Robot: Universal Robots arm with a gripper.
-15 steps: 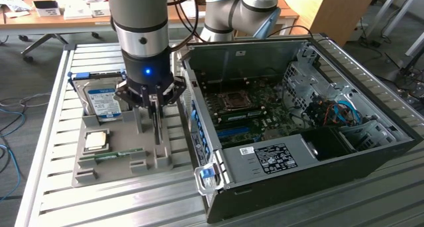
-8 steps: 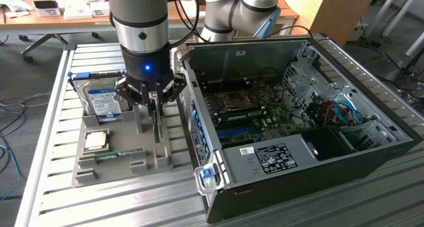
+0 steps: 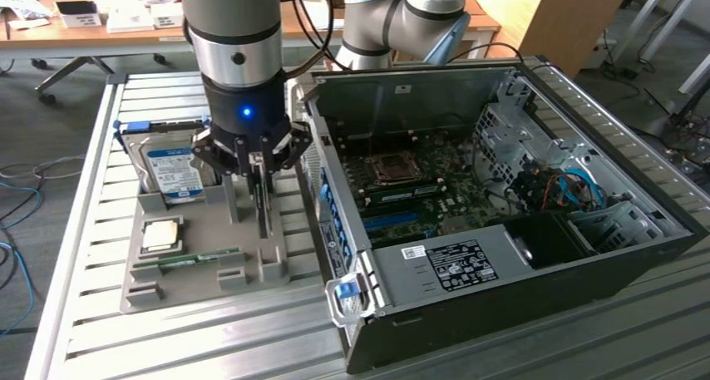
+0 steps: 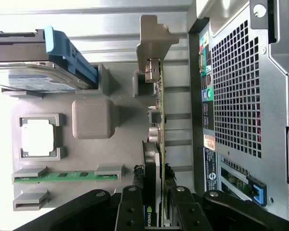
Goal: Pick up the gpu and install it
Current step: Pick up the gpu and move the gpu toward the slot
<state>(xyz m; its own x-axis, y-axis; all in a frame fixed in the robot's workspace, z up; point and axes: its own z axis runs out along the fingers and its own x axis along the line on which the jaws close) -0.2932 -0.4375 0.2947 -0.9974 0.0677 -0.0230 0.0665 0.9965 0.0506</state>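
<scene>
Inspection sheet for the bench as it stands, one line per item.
Surface: slatted metal table, grey fixture tray on it.
Job's things: gpu hangs in the pincer above the tray; open PC case beside it.
Clutter: hard drive, CPU, memory stick, all in the tray.
Arm: pincer closed on the gpu's two faces.
Cables: blue and orange leads inside the case; blue cable on the floor, exterior view's left.
Surroundings: desk with boxes behind.
</scene>
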